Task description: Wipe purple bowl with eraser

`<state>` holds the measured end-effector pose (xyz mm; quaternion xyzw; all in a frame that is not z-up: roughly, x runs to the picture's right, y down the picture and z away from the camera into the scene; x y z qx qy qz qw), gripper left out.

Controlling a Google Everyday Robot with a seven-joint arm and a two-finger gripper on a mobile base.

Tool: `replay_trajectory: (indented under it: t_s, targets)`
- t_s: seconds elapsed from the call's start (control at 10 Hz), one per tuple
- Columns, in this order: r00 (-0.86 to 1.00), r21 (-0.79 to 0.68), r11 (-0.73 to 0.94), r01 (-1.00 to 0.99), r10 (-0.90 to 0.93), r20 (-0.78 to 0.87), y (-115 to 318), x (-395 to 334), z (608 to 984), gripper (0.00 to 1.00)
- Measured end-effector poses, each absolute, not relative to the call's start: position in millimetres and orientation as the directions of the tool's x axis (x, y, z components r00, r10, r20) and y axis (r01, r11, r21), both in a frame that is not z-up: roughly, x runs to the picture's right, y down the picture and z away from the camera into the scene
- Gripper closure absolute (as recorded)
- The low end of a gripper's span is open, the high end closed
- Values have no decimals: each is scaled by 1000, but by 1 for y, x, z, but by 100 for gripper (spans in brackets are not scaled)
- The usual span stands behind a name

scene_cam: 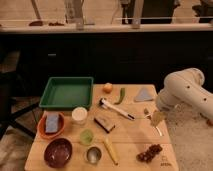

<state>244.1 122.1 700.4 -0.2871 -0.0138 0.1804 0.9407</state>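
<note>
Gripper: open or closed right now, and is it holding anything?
Gripper: open, holding nothing, at the right edge of the table. The eraser lies on the table, apart from it.

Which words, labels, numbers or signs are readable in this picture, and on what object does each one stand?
Small dark mark at the front right corner of the table: too blurred to read.
Purple bowl, eraser, green tray: no text visible.
Pincer, hanging over the right edge of the table: no text visible.
</note>
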Motion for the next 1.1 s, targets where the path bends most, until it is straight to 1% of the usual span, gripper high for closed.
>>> replay_trajectory:
  t_s: [0.3, 1.1]
  targets:
    - [936, -595, 748, -293, 350, -20, 129, 198, 715, 20]
    - [929, -586, 749, -309, 369, -20, 130, 195, 717, 20]
